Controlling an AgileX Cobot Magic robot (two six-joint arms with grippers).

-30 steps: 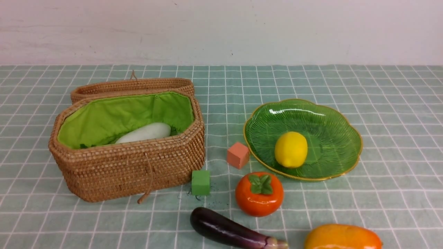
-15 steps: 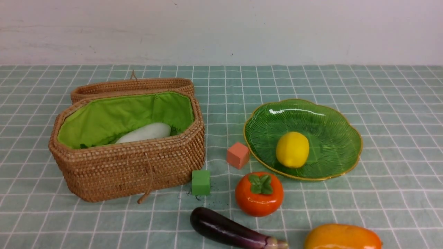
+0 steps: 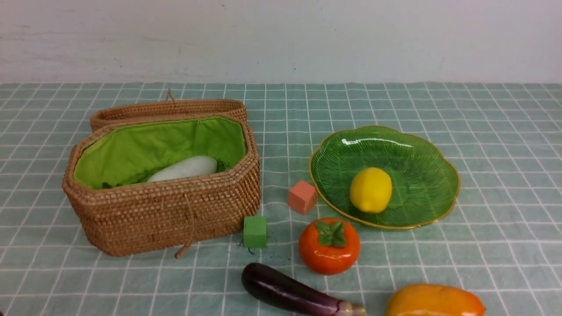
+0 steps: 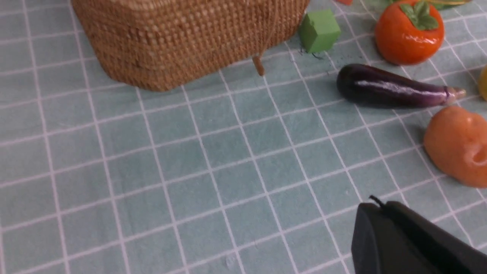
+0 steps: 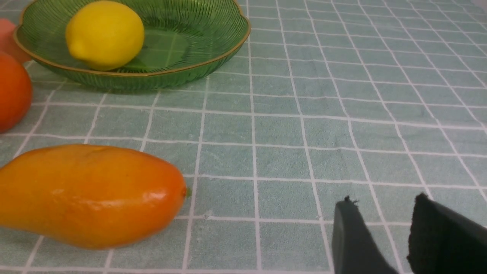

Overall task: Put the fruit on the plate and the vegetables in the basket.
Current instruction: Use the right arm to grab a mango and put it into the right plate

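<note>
lemon (image 3: 371,190): rolled a hair sideways since a second ago
direction: toward the right gripper's (image 5: 384,199) side, well ahead of it
plate (image 3: 421,149): lemon now a touch nearer its middle

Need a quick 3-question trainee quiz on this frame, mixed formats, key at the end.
1. True or false: the lemon lies on the plate.
2. Multiple choice: what shows inside the basket?
A) the eggplant
B) the white vegetable
C) the green cube
3. Short answer: which three fruits lie on the tablecloth, off the plate?

Key
1. True.
2. B.
3. The persimmon, the mango and the round orange-pink fruit.
</note>
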